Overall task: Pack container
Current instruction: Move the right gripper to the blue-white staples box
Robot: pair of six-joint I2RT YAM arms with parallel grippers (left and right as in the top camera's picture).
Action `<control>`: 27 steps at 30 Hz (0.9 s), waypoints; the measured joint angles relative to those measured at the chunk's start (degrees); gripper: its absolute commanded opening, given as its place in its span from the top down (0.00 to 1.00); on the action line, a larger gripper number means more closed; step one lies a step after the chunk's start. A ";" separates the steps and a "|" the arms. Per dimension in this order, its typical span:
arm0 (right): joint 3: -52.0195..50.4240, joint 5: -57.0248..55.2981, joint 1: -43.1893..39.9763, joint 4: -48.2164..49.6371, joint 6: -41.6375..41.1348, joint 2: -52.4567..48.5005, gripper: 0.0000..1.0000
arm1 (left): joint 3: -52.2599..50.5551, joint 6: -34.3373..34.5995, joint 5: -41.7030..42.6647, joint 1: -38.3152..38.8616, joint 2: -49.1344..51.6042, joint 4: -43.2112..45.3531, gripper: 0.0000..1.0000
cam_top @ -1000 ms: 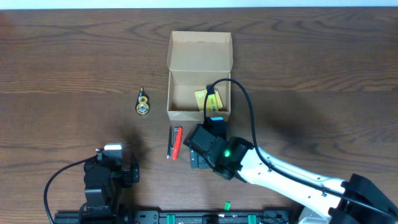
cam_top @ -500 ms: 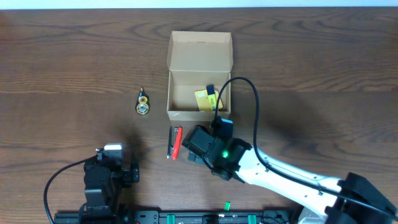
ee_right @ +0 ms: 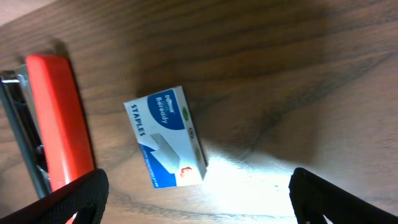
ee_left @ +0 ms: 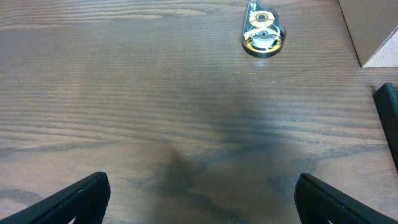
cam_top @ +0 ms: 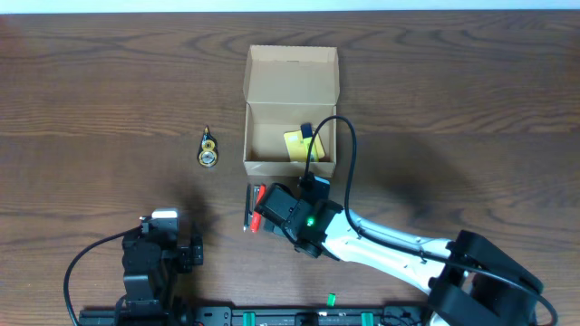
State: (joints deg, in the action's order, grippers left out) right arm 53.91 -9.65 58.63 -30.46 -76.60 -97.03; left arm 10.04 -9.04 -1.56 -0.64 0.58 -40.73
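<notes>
The tan cardboard container (cam_top: 290, 91) stands open at the table's middle, lid flap folded back, with a yellow item (cam_top: 299, 145) inside. A corner of it shows in the left wrist view (ee_left: 379, 31). My right gripper (cam_top: 276, 210) is open just in front of the box, over a blue and white staples box (ee_right: 166, 137) that lies on the table between its fingers (ee_right: 199, 199). A red stapler (cam_top: 255, 206) (ee_right: 59, 118) lies just left of it. My left gripper (ee_left: 199, 199) is open and empty at the front left.
A small gold tape dispenser (cam_top: 209, 150) lies left of the container; it also shows in the left wrist view (ee_left: 262, 34). A black cable (cam_top: 340, 154) arcs from the right arm over the box's front right corner.
My right gripper has moved down toward the table, and now hangs over the staples box beside the red stapler. The left arm has not moved.
</notes>
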 measured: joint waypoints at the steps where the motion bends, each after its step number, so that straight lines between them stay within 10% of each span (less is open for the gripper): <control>1: 0.00 -0.02 0.00 0.22 -0.50 0.00 0.08 | 0.00 0.00 0.00 0.00 0.00 0.00 0.04; 27: 0.07 -2.84 0.00 4.20 -5.33 -3.41 0.09 | 0.00 0.00 0.00 0.00 0.00 0.00 0.04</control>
State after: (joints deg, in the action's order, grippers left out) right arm 53.98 -12.49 58.63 -26.26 -81.93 -100.44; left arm 10.04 -9.04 -1.56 -0.64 0.58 -40.73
